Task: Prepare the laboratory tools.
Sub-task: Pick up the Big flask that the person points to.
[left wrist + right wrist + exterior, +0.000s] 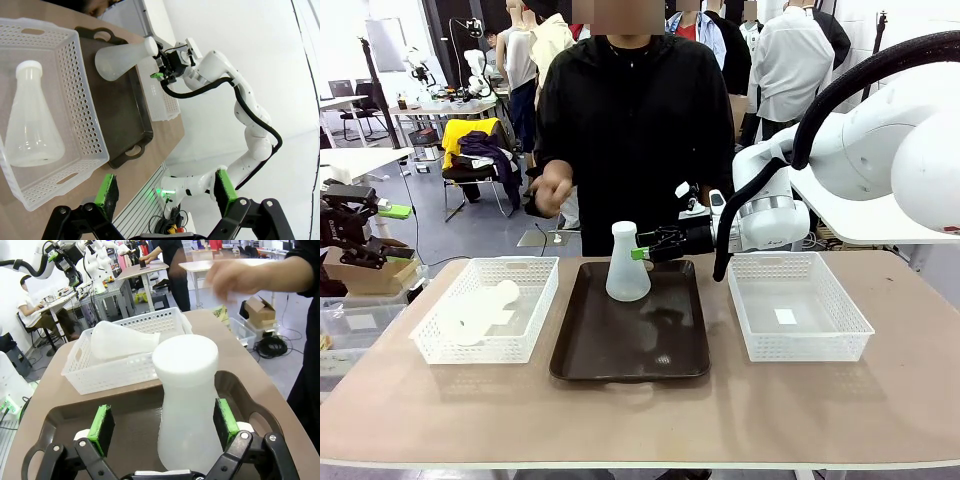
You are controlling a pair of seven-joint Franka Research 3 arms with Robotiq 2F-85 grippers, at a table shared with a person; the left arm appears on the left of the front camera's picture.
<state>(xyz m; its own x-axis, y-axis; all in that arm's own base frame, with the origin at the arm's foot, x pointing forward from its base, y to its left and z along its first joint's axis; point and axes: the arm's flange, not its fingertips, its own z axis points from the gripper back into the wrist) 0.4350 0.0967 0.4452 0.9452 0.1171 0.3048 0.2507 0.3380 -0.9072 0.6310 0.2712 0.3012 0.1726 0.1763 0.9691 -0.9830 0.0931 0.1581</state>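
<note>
- The left pincer (165,182) hangs spread wide and empty off to the left of the left basket (480,352). The lying flask (480,312) rests on its side inside that basket, base toward the robot.
- The near strip of the surface (640,420) is bare and looks like the easiest room for a swing. The baskets' lattice walls and the raised rim of the tray (620,350) are the edges to clear.
- The upright flask (627,275) stands flat on the far part of the tray, near its far rim.
- The right pincer (162,410) reaches in level from the right and straddles this flask around the shoulder. One pad sits close against the wall and the other stands off with a gap, so nothing is clamped.
- The flask looks empty, so probably light, but smooth. Pads on the taper could slide, and the straight neck seems the surer hold. I cannot tell glass from plastic, so a gentle squeeze is safer.
- Beyond the tray a person's hand (553,190) is raised, apart from the flask, so the far side is tight. Lifting straight up, or moving toward the right basket (810,347), looks freer.
</note>
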